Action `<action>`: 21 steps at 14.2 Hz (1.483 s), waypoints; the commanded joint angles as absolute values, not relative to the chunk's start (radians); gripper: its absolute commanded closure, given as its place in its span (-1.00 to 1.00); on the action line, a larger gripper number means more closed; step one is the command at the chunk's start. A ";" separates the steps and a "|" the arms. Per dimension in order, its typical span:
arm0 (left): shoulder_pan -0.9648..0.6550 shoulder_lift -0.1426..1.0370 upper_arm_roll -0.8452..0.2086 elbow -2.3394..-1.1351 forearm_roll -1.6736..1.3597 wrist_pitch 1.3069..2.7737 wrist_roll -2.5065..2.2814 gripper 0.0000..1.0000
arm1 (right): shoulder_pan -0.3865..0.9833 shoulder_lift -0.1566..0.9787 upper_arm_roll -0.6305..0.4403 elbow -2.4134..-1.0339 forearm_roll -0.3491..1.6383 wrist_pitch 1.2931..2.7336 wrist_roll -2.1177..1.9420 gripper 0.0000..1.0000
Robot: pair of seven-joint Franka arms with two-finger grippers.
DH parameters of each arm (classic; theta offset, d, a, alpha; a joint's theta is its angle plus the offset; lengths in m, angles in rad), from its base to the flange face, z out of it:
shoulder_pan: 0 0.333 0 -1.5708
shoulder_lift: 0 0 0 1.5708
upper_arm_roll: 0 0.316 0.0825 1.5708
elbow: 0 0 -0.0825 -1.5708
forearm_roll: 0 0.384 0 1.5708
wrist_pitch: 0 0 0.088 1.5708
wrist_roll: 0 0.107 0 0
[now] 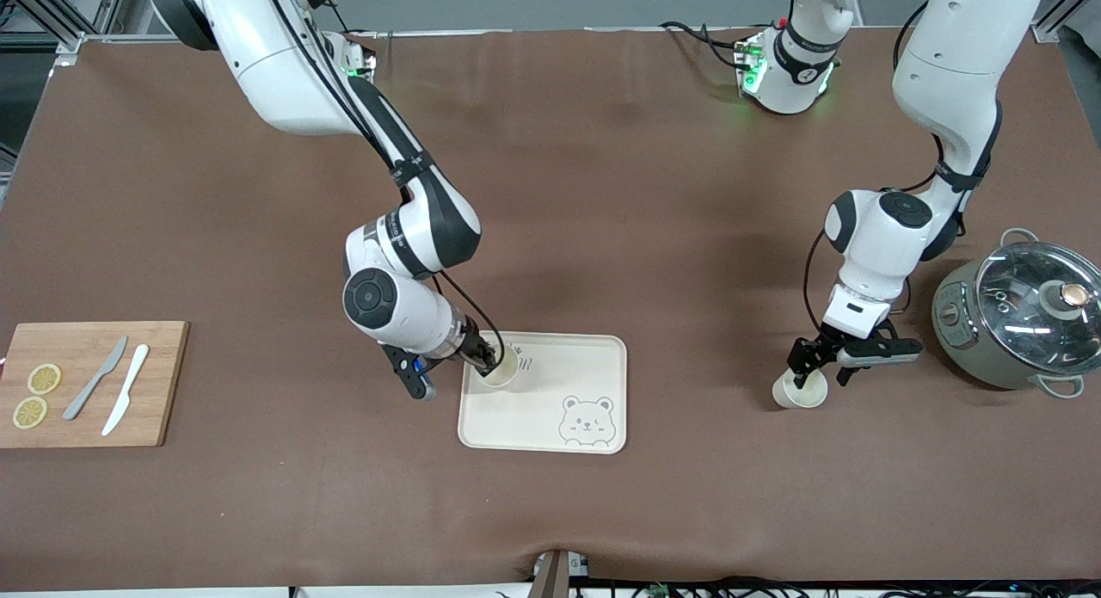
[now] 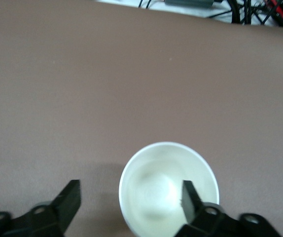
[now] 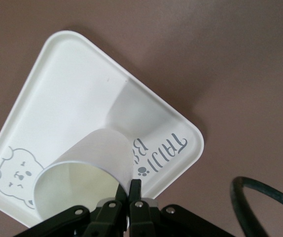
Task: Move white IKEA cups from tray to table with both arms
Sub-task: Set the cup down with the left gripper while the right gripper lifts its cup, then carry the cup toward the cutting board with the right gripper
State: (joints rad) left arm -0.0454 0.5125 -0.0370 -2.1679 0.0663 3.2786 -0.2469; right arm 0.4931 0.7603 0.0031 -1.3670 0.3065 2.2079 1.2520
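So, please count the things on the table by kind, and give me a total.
Cups: 2
Tray: 1
Cutting board: 1
Knives: 2
Lemon slices: 2
Pot: 1
Total: 9

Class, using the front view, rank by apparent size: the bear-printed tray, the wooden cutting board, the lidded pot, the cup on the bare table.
Largest to smallest:
1. wooden cutting board and bear-printed tray: look alike, not ranked
2. lidded pot
3. cup on the bare table
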 commanded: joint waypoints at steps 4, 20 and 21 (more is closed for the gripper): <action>-0.032 0.425 -0.046 -2.134 0.086 3.147 -0.250 -1.00 | 0.474 0.743 0.000 -1.353 0.321 2.180 1.163 1.00; -0.029 0.225 -0.063 -1.436 0.061 1.766 -0.170 -1.00 | 0.270 0.519 -0.006 -1.609 0.202 2.006 0.663 1.00; -0.023 0.224 -0.061 -1.410 0.052 1.725 -0.170 -1.00 | 0.255 0.511 -0.006 -1.621 0.202 2.006 0.629 1.00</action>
State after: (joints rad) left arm -0.0399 0.2069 -0.0555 -1.4980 0.0659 1.8219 -0.1924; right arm 0.2877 0.5652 -0.0216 -1.5554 0.2188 2.0028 0.6851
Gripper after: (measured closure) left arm 0.000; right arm 0.969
